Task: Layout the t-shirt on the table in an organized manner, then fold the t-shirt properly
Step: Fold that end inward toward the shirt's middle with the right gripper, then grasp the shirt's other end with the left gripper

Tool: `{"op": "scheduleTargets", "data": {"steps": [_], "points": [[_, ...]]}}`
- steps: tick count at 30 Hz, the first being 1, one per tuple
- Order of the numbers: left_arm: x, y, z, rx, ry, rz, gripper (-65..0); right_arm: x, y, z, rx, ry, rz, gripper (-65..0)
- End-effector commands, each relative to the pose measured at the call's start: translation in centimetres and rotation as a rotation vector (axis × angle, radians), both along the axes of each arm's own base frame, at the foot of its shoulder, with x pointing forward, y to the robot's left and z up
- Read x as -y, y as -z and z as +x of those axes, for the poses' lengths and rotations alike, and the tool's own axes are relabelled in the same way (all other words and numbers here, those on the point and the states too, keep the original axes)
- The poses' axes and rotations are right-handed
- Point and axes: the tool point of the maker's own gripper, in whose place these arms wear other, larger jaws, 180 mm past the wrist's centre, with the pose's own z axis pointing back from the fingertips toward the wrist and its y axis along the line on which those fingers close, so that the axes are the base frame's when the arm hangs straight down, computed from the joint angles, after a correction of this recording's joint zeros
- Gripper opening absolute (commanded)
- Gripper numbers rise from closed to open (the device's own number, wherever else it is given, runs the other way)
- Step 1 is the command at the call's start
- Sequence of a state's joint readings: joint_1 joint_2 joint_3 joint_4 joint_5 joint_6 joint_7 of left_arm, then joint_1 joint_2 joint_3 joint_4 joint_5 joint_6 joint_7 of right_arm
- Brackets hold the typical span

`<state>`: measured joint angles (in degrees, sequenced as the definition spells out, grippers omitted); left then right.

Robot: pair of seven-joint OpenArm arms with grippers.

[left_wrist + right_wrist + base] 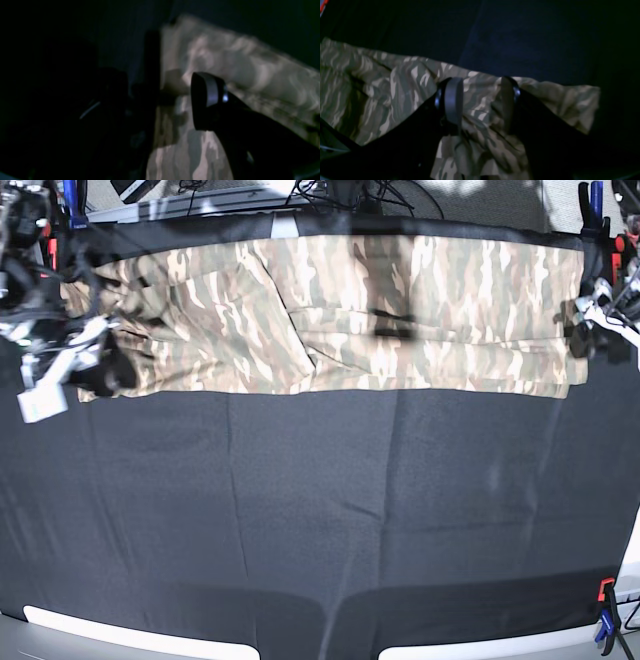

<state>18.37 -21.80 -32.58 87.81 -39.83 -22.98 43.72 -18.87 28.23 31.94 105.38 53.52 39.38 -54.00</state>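
Note:
The camouflage t-shirt (350,310) lies as a long flat band across the far part of the black table (320,510). In the base view my right gripper (105,370) is at the band's left end and my left gripper (585,330) at its right end. The right wrist view shows the right gripper (481,105) with its jaws apart, straddling wrinkled t-shirt cloth (382,82) near the hem. The left wrist view is dark and blurred: the left gripper (180,95) stands partly open over the t-shirt (237,62), one fingertip (207,100) lit.
Red-and-blue clamps stand at the near right corner (605,620) and the far right edge (590,205). White rim strips (130,625) line the near edge. Cables (340,195) lie behind the table. Black cloth covers the near half.

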Motion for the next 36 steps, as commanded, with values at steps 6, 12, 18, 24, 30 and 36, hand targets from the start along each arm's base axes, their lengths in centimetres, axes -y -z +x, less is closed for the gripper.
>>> {"op": "scheduleTargets", "data": {"steps": [6,12,18,24,30,36], "points": [[-0.2,0.7,0.9,0.008,-0.02,-0.1,-27.8,1.0,-2.6,0.5,0.076,0.012,0.014,-40.9],[3.0,0.9,0.1,-0.011,0.103,-0.241,-27.9,1.1,-2.8,0.7,0.083,0.011,0.01,-40.9],[4.4,1.2,0.0,-0.004,0.103,-0.292,-34.1,1.1,-2.9,0.8,0.085,0.011,0.01,-40.9],[4.1,0.4,1.1,0.091,0.047,-0.294,-59.1,1.1,-2.8,0.7,0.081,0.01,0.008,-40.9],[3.4,0.5,1.2,0.099,0.032,-0.248,-65.0,1.2,-2.5,0.5,0.061,0.01,-0.005,-40.9],[-0.1,-0.2,1.6,0.067,0.051,-0.1,-65.0,2.2,-1.6,0.4,0.036,0.03,-0.077,-40.9]]}}
